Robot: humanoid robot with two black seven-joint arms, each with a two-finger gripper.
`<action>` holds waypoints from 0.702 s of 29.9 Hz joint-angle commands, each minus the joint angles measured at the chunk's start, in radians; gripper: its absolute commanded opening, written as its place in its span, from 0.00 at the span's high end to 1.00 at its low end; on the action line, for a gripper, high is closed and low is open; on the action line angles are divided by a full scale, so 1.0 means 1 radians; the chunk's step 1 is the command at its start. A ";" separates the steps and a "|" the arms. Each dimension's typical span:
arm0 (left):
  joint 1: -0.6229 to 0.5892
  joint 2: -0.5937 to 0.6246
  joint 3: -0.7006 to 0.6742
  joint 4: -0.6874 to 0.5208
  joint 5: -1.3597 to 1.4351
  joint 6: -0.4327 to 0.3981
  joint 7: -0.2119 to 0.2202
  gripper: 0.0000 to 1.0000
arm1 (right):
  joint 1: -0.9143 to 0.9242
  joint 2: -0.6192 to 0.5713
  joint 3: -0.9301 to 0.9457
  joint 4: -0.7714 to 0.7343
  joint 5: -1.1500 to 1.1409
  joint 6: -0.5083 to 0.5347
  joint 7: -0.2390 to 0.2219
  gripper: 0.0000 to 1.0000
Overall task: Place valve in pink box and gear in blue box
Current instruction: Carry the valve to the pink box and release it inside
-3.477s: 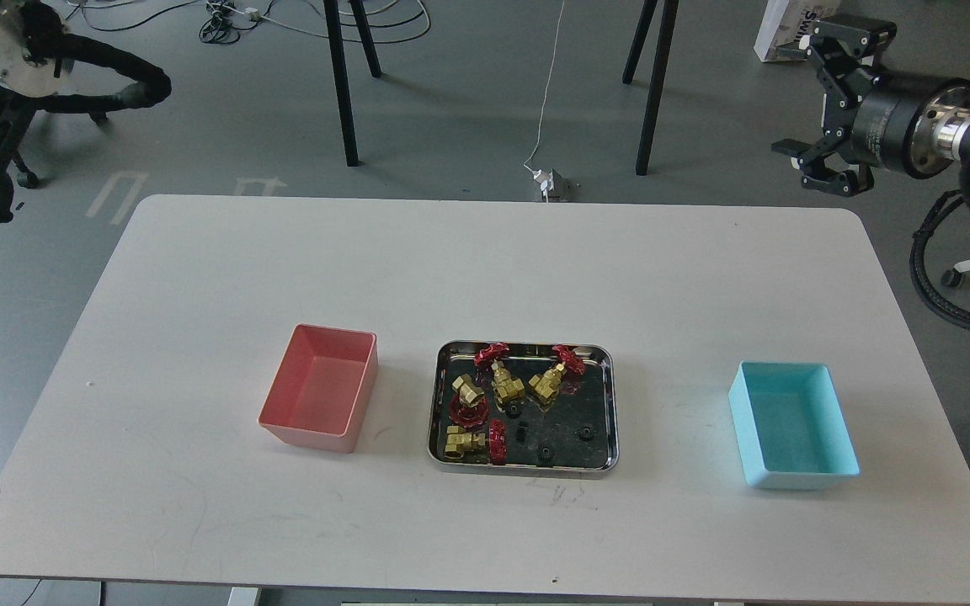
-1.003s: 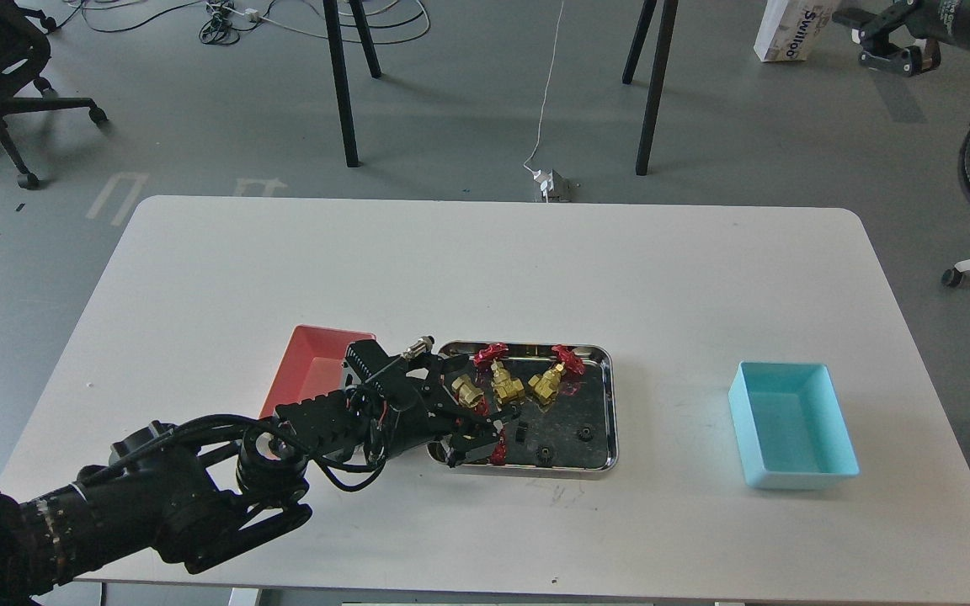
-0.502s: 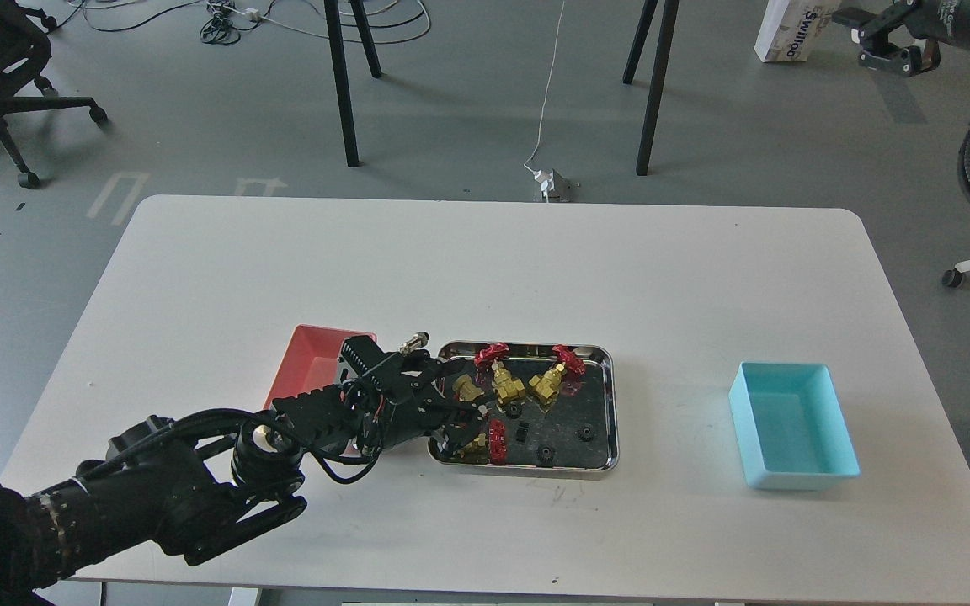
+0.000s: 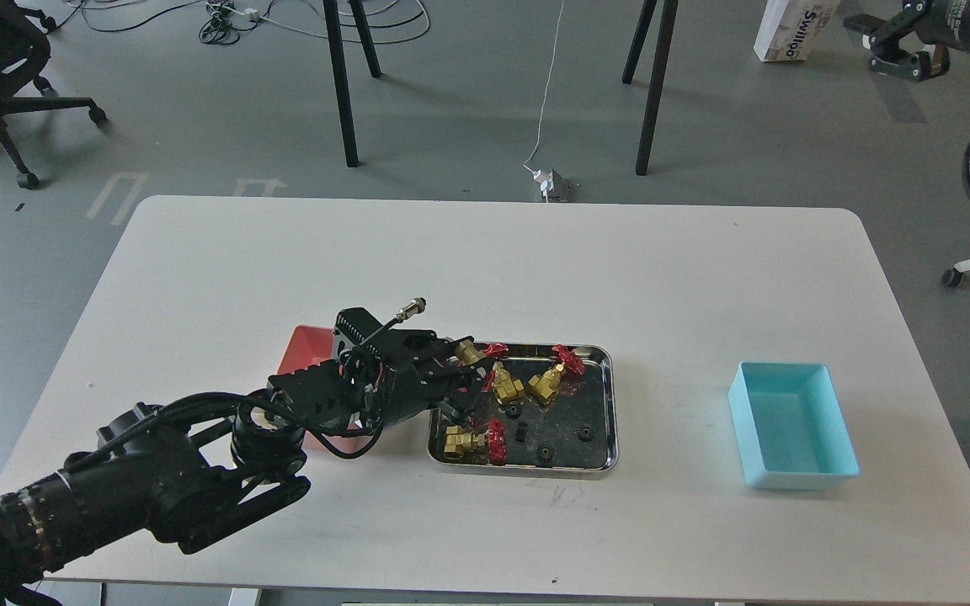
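My left hand (image 4: pixel 461 379) hangs over the left end of the steel tray (image 4: pixel 608 404), pressed together on a valve (image 4: pixel 468 352): its brass body shows at the upper fingertip, and a bit of red shows lower between the fingers. That valve looks raised above the tray floor, though I cannot tell by how much.

Three more valves lie in the tray. One (image 4: pixel 506 384) sits just right of my left hand, with its red handwheel toward the tray's far rim. Another (image 4: pixel 549 380) lies right of that one, handwheel also at the far rim. The third (image 4: pixel 470 440) rests on its side in the tray's near-left corner, handwheel pointing right.

Small black gears are scattered on the tray's dark floor; one gear (image 4: pixel 586 434) lies toward the tray's near-right part.

The pink box (image 4: pixel 304 353) stands on the tabletop (image 4: pixel 485 261) just left of the tray, mostly hidden behind my left arm. The blue box (image 4: pixel 792 425) stands well right of the tray.

My right hand (image 4: pixel 893 46) is up far beyond the tray, off the tabletop's right corner, small and dark; I cannot tell whether its fingers are spread.
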 commanded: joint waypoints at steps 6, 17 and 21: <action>-0.001 0.265 -0.068 -0.226 -0.109 -0.020 0.045 0.87 | 0.005 0.043 0.000 -0.049 -0.035 0.003 0.000 0.01; 0.076 0.500 -0.075 -0.326 -0.223 -0.014 0.045 0.85 | 0.005 0.099 0.001 -0.094 -0.037 0.005 0.000 0.01; 0.090 0.488 -0.079 -0.312 -0.221 -0.013 0.043 0.85 | 0.003 0.117 0.000 -0.095 -0.037 0.005 0.000 0.01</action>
